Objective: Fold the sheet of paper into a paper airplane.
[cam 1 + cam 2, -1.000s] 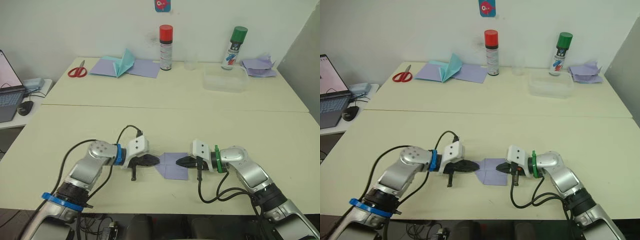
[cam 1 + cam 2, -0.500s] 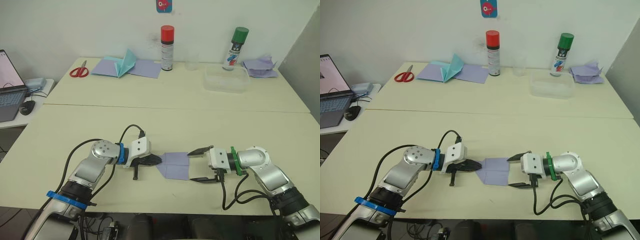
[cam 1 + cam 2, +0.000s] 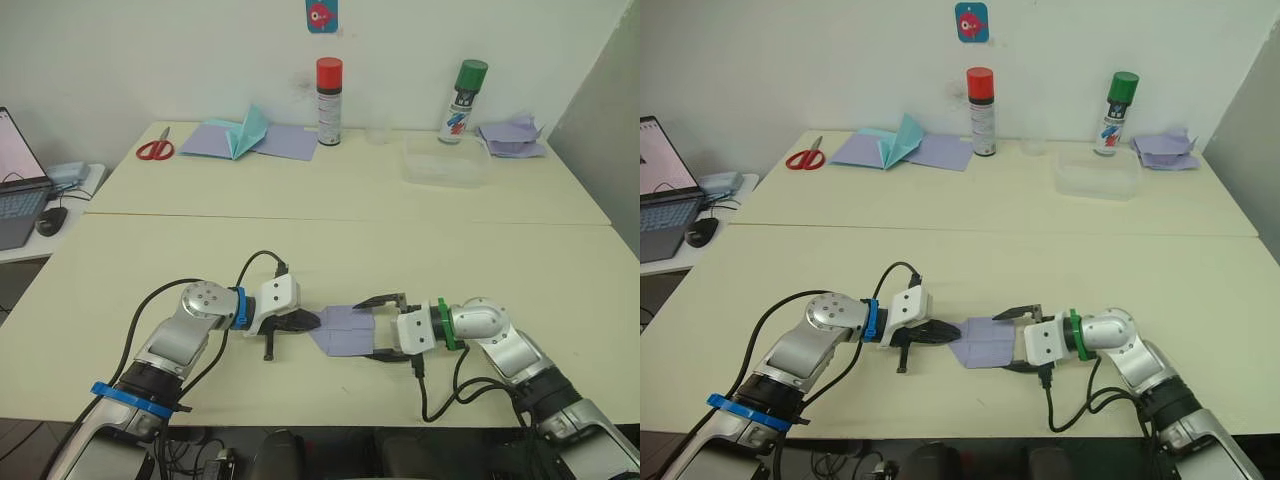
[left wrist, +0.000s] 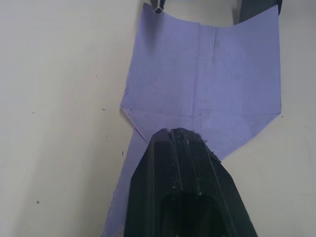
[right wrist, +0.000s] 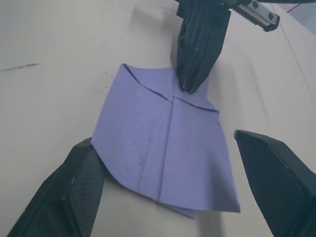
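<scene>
The sheet of paper [image 3: 346, 330] lies flat near the table's front edge. It is pale lavender, partly folded, with a pointed end toward my left arm and a lengthwise crease [image 5: 168, 148]. My left gripper [image 3: 306, 321] is shut, and its tip rests on the pointed end [image 4: 173, 140]. My right gripper [image 3: 376, 327] is open wide. Its two fingers [image 5: 79, 187] straddle the sheet's square end, one of them against its near corner.
At the back stand red scissors [image 3: 154, 149], lavender sheets with a teal shape [image 3: 243, 137], a red-capped can [image 3: 328, 88], a green-capped can [image 3: 463, 88], a clear tub [image 3: 446, 160] and a crumpled lavender heap [image 3: 512, 134]. A laptop [image 3: 18, 200] and mouse sit on the far left.
My right gripper opened from shut, pulled back off the sheet, then came forward with its fingers on either side of it. The left gripper stayed in place.
</scene>
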Robot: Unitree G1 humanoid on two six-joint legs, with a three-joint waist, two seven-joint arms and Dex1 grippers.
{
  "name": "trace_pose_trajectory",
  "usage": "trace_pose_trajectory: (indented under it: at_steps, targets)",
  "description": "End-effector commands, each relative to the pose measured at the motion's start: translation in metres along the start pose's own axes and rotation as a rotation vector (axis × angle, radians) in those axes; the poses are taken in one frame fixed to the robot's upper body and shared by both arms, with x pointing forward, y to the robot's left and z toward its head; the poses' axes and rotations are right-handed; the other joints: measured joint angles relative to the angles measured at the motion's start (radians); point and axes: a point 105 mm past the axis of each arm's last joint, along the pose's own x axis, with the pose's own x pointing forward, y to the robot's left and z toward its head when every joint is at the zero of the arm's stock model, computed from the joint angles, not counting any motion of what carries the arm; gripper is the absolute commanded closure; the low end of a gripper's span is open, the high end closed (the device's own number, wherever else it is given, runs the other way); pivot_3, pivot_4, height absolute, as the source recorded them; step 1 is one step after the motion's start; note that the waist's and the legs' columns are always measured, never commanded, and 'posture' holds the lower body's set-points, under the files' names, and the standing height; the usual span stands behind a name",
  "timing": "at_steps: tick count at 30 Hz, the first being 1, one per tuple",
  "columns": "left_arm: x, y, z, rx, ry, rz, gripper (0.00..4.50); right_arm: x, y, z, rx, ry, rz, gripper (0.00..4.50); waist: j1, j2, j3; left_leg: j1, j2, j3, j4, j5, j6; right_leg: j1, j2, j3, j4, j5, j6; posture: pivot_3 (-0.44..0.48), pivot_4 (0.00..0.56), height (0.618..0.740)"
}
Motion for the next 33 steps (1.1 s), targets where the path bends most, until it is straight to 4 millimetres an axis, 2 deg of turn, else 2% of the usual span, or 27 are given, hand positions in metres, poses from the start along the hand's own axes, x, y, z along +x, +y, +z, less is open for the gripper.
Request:
trace_pose_trajectory:
  at_steps: [1, 7, 9, 12, 20, 33]
  targets:
    - [0.002, -0.005, -0.020, -0.052, 0.078, -0.006, 4.50, 0.001, 0.001, -0.011, -0.003, 0.046, -0.004, 0.34, 0.000, 0.000, 0.000, 0.000, 0.000, 0.000, -0.001, 0.000, 0.000, 0.000, 0.000, 0.000, -0.001, 0.000, -0.001, 0.000, 0.150, 0.740]
    - [0.003, -0.004, -0.019, -0.049, 0.075, 0.000, 4.50, 0.002, -0.001, -0.016, -0.024, 0.052, -0.018, 0.34, 0.000, 0.000, 0.000, 0.001, 0.000, 0.000, -0.002, 0.000, 0.000, 0.001, -0.002, 0.001, -0.002, 0.001, -0.002, 0.000, 0.150, 0.740]
    - [0.003, -0.004, -0.019, -0.049, 0.073, 0.001, 4.50, 0.004, -0.003, -0.016, -0.037, 0.050, -0.027, 0.72, 0.000, 0.000, 0.000, 0.001, 0.000, 0.000, -0.002, 0.000, 0.000, 0.002, -0.002, 0.001, -0.002, 0.001, -0.002, 0.000, 0.150, 0.740]
    - [0.003, -0.004, -0.019, -0.049, 0.072, 0.002, 4.50, 0.005, -0.005, -0.017, -0.053, 0.051, -0.034, 1.60, 0.000, 0.000, 0.000, 0.002, 0.000, 0.000, -0.002, 0.000, 0.000, 0.002, -0.002, 0.001, -0.002, 0.001, -0.002, 0.000, 0.150, 0.740]
    - [0.003, -0.003, -0.019, -0.049, 0.073, 0.002, 4.50, 0.003, -0.006, -0.022, -0.061, 0.063, -0.042, 4.48, 0.000, 0.000, 0.000, 0.001, 0.000, 0.000, -0.002, 0.000, 0.000, 0.002, -0.003, 0.001, -0.002, 0.001, -0.002, 0.000, 0.150, 0.740]
    - [0.002, -0.001, -0.017, -0.042, 0.065, 0.005, 4.50, 0.001, -0.007, -0.018, -0.066, 0.044, -0.053, 4.48, 0.000, 0.000, 0.000, 0.001, 0.000, 0.000, -0.002, 0.000, 0.000, 0.002, -0.003, 0.001, -0.002, 0.001, -0.003, 0.000, 0.150, 0.740]
